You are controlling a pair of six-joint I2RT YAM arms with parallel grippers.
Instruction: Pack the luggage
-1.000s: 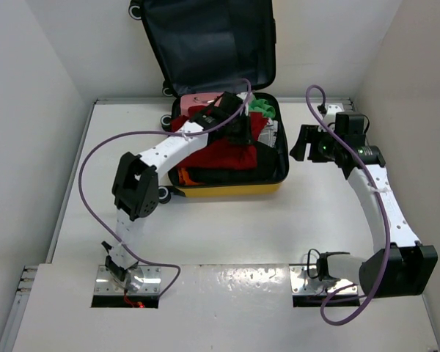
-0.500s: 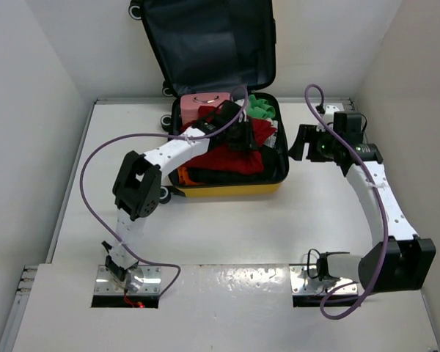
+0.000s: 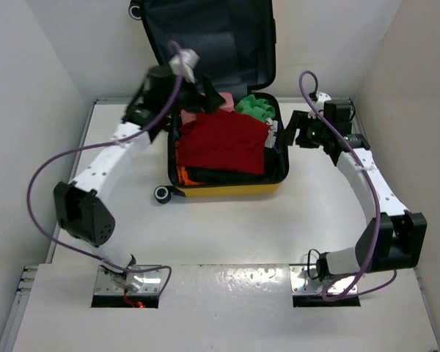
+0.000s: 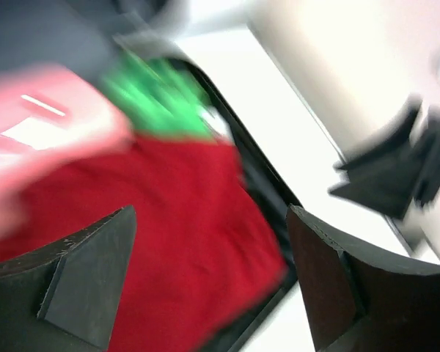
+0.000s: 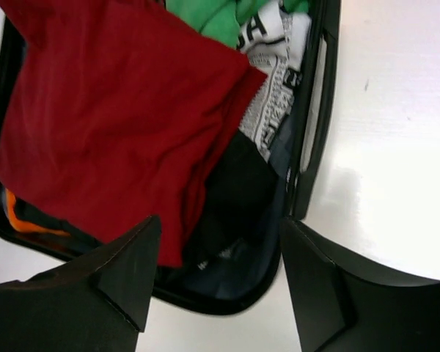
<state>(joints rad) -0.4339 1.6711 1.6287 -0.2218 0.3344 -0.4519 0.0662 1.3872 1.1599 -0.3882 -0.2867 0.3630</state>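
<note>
The luggage [image 3: 231, 190], a yellow suitcase, lies open with its dark-lined lid [image 3: 213, 37] standing up at the back. A red garment [image 3: 224, 143] lies spread on top of the packed clothes, with a green one [image 3: 253, 108] and a pink case [image 3: 221, 99] behind it. My left gripper [image 3: 207, 97] hovers open over the back of the case, nothing between its fingers [image 4: 88, 279]; its view is blurred. My right gripper [image 3: 292, 130] hangs open above the suitcase's right rim [image 5: 312, 147], over a black garment [image 5: 235, 191], and holds nothing.
A white and grey printed garment [image 5: 275, 81] sits against the right rim, and an orange piece [image 5: 29, 220] peeks out at the front left. White walls close in both sides of the table [image 3: 220, 227]. A suitcase wheel [image 3: 162, 193] sticks out at front left.
My left gripper has opened, let go of the red garment and swung up and back to the left. The red garment now lies flat. My right gripper moved left toward the suitcase rim.
</note>
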